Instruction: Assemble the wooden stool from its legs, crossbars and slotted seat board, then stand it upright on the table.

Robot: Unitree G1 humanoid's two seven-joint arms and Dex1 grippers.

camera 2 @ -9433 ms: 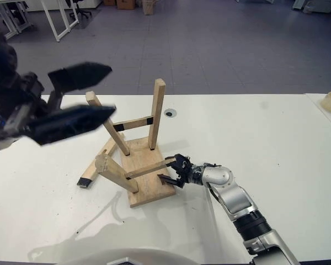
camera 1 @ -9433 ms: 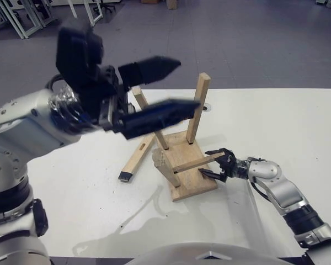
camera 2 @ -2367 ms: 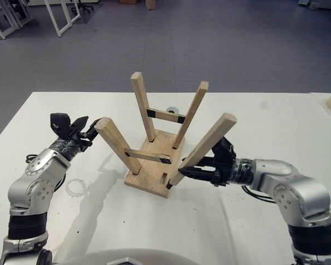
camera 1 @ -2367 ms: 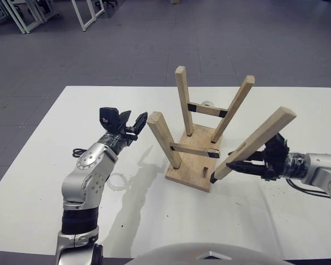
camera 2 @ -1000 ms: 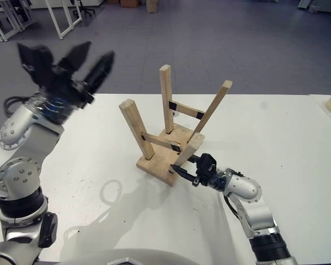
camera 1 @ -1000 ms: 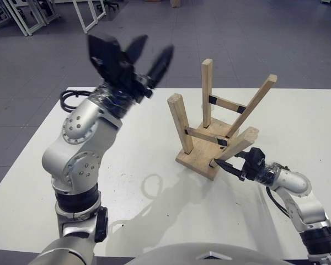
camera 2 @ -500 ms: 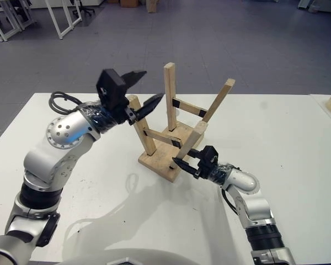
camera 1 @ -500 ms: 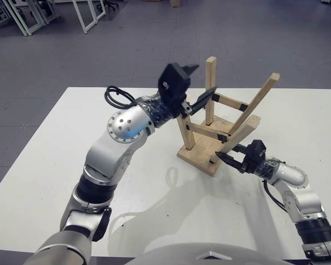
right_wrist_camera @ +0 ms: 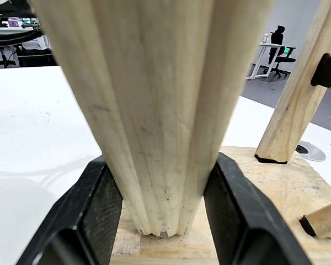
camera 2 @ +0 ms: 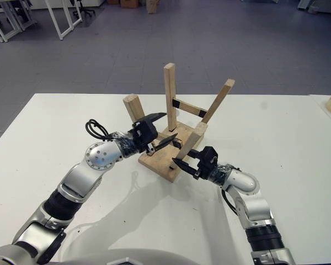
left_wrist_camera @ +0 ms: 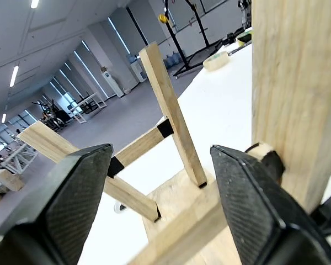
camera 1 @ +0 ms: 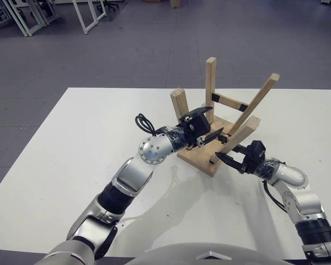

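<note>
The upturned stool (camera 1: 211, 88) sits mid-desk (camera 1: 71, 165) on its seat board (camera 1: 200, 160). At its 4 o'clock side the right tool (camera 1: 228, 154) is clenched on the base of the near leg (camera 1: 244, 131), whose long axis slants up toward 1 o'clock. The left tool (camera 1: 212, 122), at 8 o'clock, is released and spread between the left leg (camera 1: 179, 105) and the held leg, so seating that leg looks like the right arm's job. No writing is readable.

My left arm (camera 1: 129, 176) stretches from the near left toward the middle, elbow low and forearm pointing right. The left gripper (camera 1: 212, 122) is partly open, one finger above the other. My right arm (camera 1: 298, 201) rises from the near right, forearm angled left. The right gripper (camera 2: 183, 157) presses both fingers (right_wrist_camera: 94, 221) flat against the sides of a leg (right_wrist_camera: 154, 110).
</note>
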